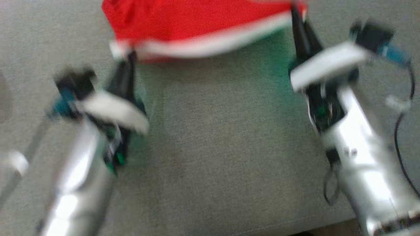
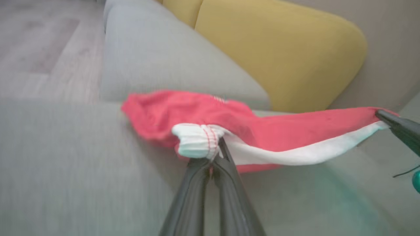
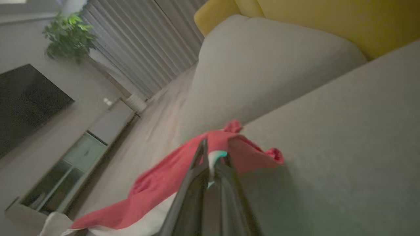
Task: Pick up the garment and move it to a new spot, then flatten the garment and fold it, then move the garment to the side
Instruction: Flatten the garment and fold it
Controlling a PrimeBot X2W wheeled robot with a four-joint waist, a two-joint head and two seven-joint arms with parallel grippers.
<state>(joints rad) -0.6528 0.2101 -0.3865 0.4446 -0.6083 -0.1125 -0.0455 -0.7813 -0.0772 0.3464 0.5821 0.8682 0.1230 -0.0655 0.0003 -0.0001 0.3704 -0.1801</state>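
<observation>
Nothing is legible; a small white mark (image 2: 219, 98) on the garment (image 2: 177, 109) is blurred.

Grey sofa (image 2: 157, 62) with yellow cushions (image 2: 282, 49); dark television (image 3: 26, 101), plant (image 3: 69, 36).

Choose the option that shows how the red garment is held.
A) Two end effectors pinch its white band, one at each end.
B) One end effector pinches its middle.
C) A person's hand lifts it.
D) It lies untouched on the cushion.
A: the left end effector grips the bunched white band at one end of the garment, and the right end effector grips the other end.
</observation>
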